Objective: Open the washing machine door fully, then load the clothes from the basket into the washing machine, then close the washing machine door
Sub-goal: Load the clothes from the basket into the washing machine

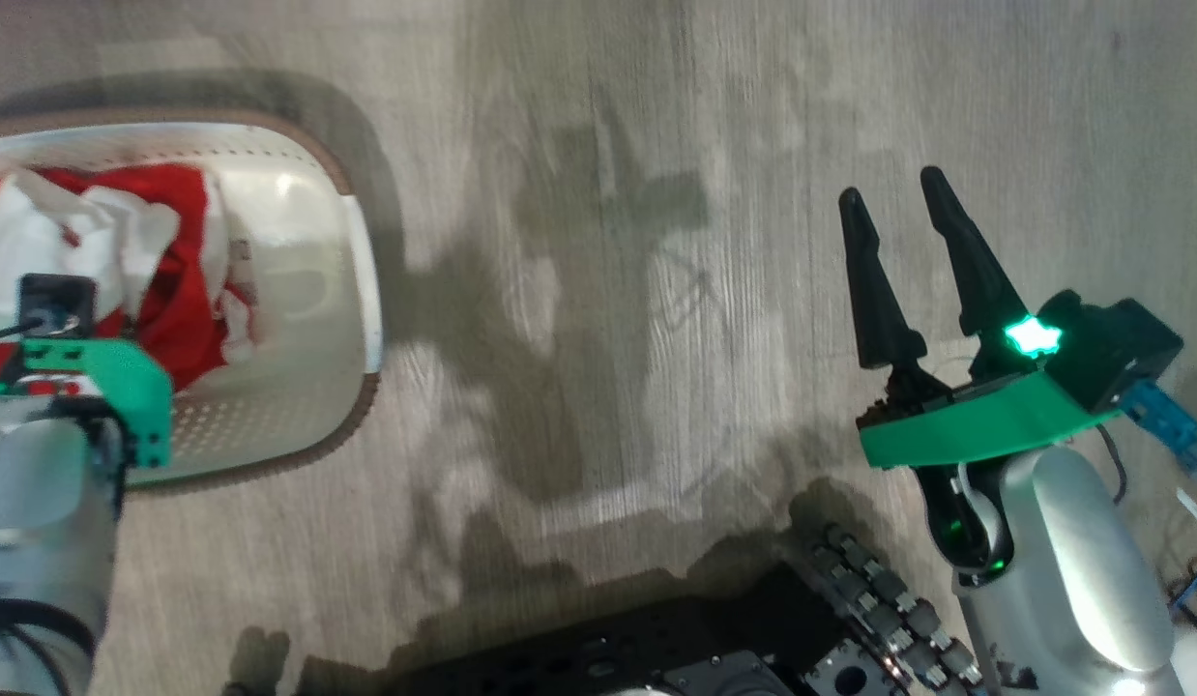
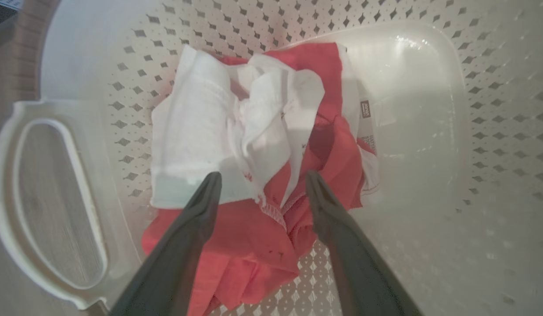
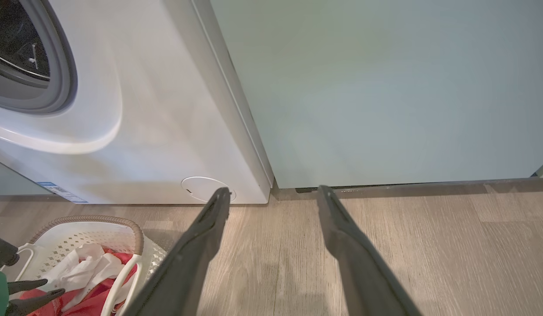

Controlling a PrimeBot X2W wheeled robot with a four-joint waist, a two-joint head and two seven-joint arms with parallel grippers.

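The cream basket holds the clothes, a crumpled red and white heap. My left gripper hangs open just above the heap, one finger over white cloth and one over red. In the head view the basket lies at the left, with the clothes partly hidden by my left wrist. My right gripper stands open and empty over bare floor at the right. The washing machine shows its grey seal and dark drum uncovered. The washing machine door is out of view.
A pale teal cabinet stands right of the machine. The round flap and blue sticker sit low on its front. The basket stands on the wood floor before the machine. My black base is at the bottom.
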